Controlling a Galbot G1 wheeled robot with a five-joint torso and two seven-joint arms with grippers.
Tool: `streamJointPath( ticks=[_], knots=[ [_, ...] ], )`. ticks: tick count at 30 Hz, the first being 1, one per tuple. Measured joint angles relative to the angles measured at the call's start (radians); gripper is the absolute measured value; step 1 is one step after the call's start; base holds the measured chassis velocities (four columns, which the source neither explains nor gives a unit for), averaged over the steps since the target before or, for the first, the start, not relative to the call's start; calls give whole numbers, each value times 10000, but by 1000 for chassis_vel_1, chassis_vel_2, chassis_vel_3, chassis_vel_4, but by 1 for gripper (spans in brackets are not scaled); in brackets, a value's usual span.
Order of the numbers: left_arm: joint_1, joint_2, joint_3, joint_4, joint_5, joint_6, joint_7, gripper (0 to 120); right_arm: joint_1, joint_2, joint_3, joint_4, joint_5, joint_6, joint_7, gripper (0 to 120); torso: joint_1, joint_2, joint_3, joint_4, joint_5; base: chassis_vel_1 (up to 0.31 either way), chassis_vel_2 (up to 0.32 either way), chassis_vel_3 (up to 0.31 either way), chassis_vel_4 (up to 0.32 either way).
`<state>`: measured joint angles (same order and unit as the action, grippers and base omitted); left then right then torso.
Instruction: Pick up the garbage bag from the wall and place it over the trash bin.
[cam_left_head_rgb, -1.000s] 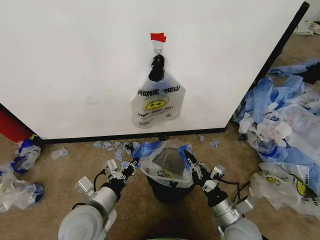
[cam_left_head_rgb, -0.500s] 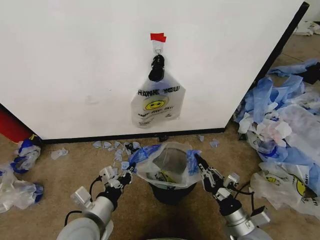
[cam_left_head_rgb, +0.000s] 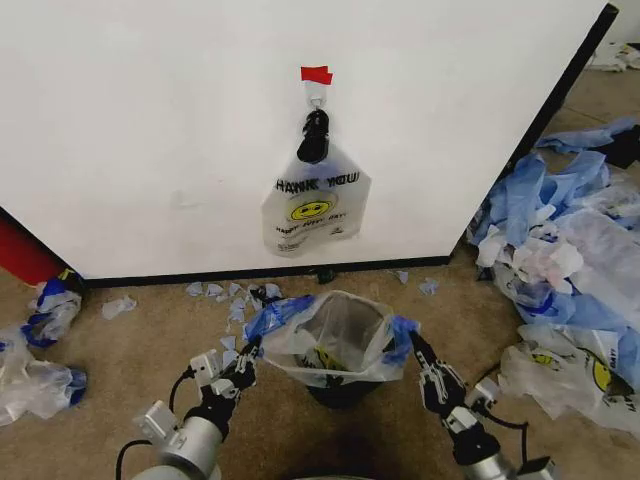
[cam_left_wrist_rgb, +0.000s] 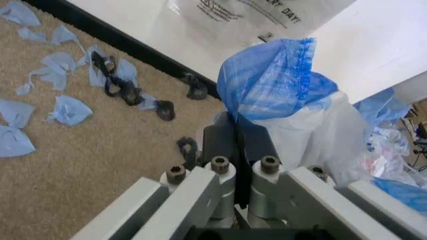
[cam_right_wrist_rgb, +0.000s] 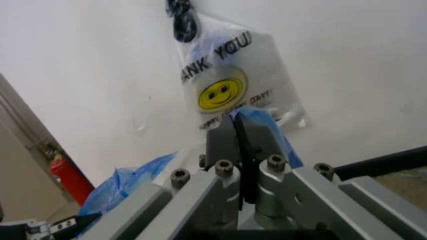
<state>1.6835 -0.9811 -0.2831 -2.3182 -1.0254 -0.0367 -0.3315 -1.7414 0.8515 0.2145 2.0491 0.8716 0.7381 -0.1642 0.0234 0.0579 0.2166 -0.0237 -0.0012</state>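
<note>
The garbage bag (cam_left_head_rgb: 335, 335), see-through with blue handles and a yellow smiley, is stretched open over the black trash bin (cam_left_head_rgb: 340, 392) on the floor before the white wall (cam_left_head_rgb: 150, 120). My left gripper (cam_left_head_rgb: 250, 352) is shut on its left blue handle (cam_left_wrist_rgb: 270, 82). My right gripper (cam_left_head_rgb: 412, 345) is shut on the right blue handle (cam_right_wrist_rgb: 257, 117). Only the bin's lower part shows under the bag.
A whiter THANK YOU smiley bag (cam_left_head_rgb: 312, 208) hangs from a black clip under red tape (cam_left_head_rgb: 316, 74) on the wall. Blue scraps (cam_left_head_rgb: 230, 295) litter the carpet by the baseboard. Piles of plastic bags lie at right (cam_left_head_rgb: 570, 260) and left (cam_left_head_rgb: 40, 340).
Both grippers have drawn back toward me and apart, pulling the handles outward and down. The bag's mouth has spread wider and now covers more of the bin.
</note>
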Motion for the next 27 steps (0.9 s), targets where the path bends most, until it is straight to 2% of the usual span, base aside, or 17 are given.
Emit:
streamJointPath(
  ticks=[6,10,27],
  knots=[
    [9,-145,151,23,118,-2,0,0,-215,97,65,-176,-148,335,36,0,0,0,1,0,1,0,0,0,0],
    [-160,-278,170,204,145,-13,-4,0,203,114,-44,-472,-195,345,159,0,0,0,1,4,3,0,0,0,0],
    [-196,-285,165,244,124,-18,-23,0,337,112,-100,-528,-198,312,186,0,0,0,1,0,0,0,0,0,0]
  ],
)
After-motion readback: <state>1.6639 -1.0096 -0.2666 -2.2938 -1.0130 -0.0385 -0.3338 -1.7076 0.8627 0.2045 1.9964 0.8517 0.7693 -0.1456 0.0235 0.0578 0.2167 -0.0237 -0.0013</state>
